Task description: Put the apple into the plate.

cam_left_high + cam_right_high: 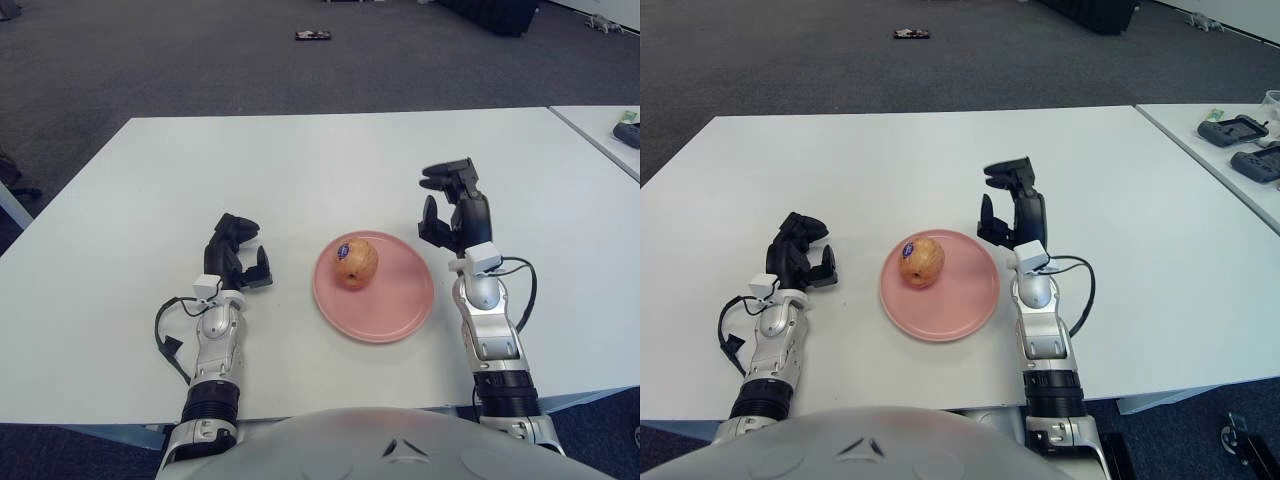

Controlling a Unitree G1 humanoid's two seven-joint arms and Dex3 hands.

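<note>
A yellow-red apple (356, 262) with a small sticker sits upright in the left part of the pink plate (395, 305), which lies on the white table (300, 160). My right hand (447, 205) is just beyond the plate's right rim, raised well above the table, fingers spread and holding nothing. My left hand (240, 255) shows to the left of the plate, apart from it, fingers relaxed and empty.
A second white table (1230, 160) stands at the right with dark devices (1240, 130) on it. A small dark object (312, 36) lies on the grey carpet far behind the table.
</note>
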